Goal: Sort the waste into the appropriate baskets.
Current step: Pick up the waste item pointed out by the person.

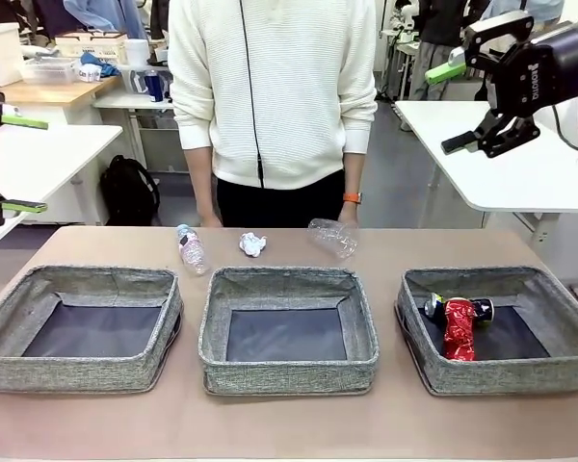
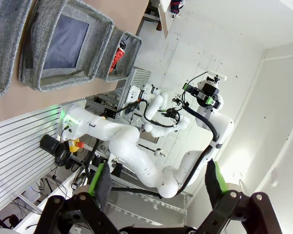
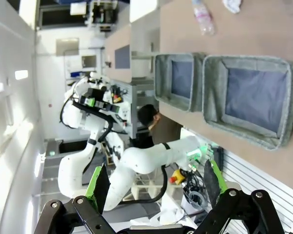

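Note:
Three grey baskets stand in a row on the table: left (image 1: 77, 371), middle (image 1: 287, 373) and right (image 1: 506, 375). The right one holds a crushed red can (image 1: 459, 329) and a dark can (image 1: 433, 308); the other two are bare inside. Behind them lie a clear bottle (image 1: 191, 248), crumpled white paper (image 1: 253, 244) and a clear plastic cup (image 1: 332, 237) on its side. My left gripper (image 1: 29, 164) hangs open high at the far left. My right gripper (image 1: 451, 106) is open high at the upper right. Both are far from the waste, with nothing between their fingers (image 2: 100, 180) (image 3: 98, 183).
A person in a white sweater (image 1: 270, 87) stands at the far edge, one hand (image 1: 352, 207) just behind the cup. White side tables (image 1: 520, 173) flank the scene. The right wrist view shows the left basket (image 3: 161, 80), the middle basket (image 3: 283, 105) and the bottle (image 3: 203, 17).

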Robot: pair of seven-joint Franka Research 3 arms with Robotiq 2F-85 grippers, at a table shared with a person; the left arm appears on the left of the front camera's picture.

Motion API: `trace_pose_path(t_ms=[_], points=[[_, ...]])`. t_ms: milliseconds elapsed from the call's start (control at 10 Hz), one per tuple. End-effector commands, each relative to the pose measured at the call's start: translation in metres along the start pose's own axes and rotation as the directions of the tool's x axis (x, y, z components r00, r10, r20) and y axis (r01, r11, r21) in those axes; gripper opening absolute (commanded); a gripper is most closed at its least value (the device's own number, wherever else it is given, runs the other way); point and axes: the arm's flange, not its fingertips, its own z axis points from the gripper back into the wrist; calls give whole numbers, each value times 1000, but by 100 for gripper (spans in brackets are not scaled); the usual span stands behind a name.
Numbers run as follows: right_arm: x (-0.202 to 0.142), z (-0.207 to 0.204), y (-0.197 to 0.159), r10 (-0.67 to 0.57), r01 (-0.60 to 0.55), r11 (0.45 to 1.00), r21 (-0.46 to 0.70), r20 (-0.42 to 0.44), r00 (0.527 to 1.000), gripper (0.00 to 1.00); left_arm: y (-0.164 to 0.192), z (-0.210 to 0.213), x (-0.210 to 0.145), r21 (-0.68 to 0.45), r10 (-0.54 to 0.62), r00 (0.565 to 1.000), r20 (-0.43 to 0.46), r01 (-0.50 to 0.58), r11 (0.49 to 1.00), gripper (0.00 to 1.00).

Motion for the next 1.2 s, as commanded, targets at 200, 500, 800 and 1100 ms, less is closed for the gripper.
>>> trace_pose_path(t_ms=[200, 500, 800, 1100], points=[[0, -2, 0, 6, -5, 1000, 26, -5, 1000, 100, 1, 3, -1, 5, -14, 1000, -10, 14, 1000, 100], [0, -2, 0, 6, -5, 1000, 26, -5, 1000, 100, 1, 3, -1, 5, -14, 1000, -10, 14, 1000, 100], [0, -2, 0, 6, -5, 1000, 26, -5, 1000, 100, 1, 3, -1, 5, -14, 1000, -10, 14, 1000, 100], [0, -2, 0, 6, -5, 1000, 26, -5, 1000, 100, 1, 3, -1, 5, -14, 1000, -10, 14, 1000, 100]])
